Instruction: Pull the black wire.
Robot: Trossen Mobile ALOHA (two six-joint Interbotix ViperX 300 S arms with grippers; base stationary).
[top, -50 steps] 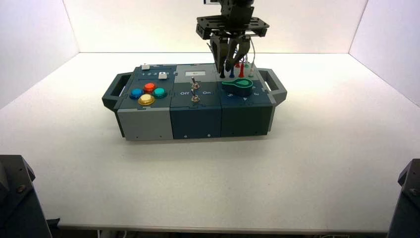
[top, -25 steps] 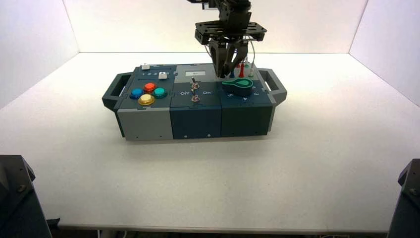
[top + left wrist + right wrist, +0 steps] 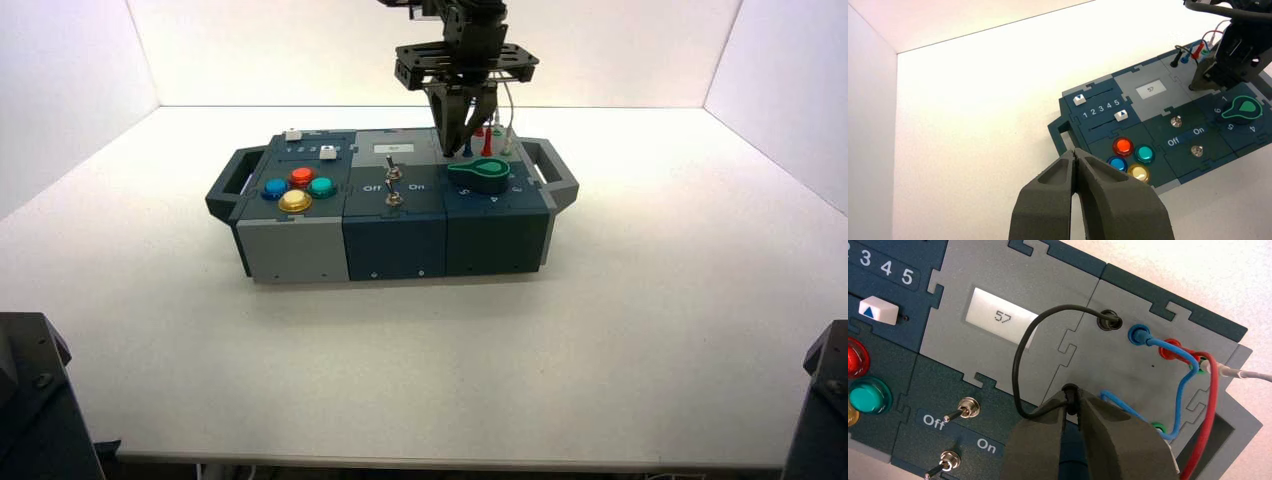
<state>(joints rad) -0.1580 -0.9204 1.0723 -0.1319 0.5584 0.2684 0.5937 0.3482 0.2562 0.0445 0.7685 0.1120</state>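
The black wire loops over the grey panel at the back of the box. Its far plug sits in a socket beside the blue plug. The near plug stands between the fingertips of my right gripper, which is pinched shut on it. From above, the right gripper points straight down at the box's back right section. My left gripper hangs shut and empty, off the box's button end.
A blue lead and a red lead run close beside the black plug. A small display reads 57. Two toggle switches, a green knob and coloured buttons lie nearer the front.
The right gripper has come down slightly over the wire sockets, and its fingers have closed from wide apart onto the near black plug. The left gripper and box have not moved.
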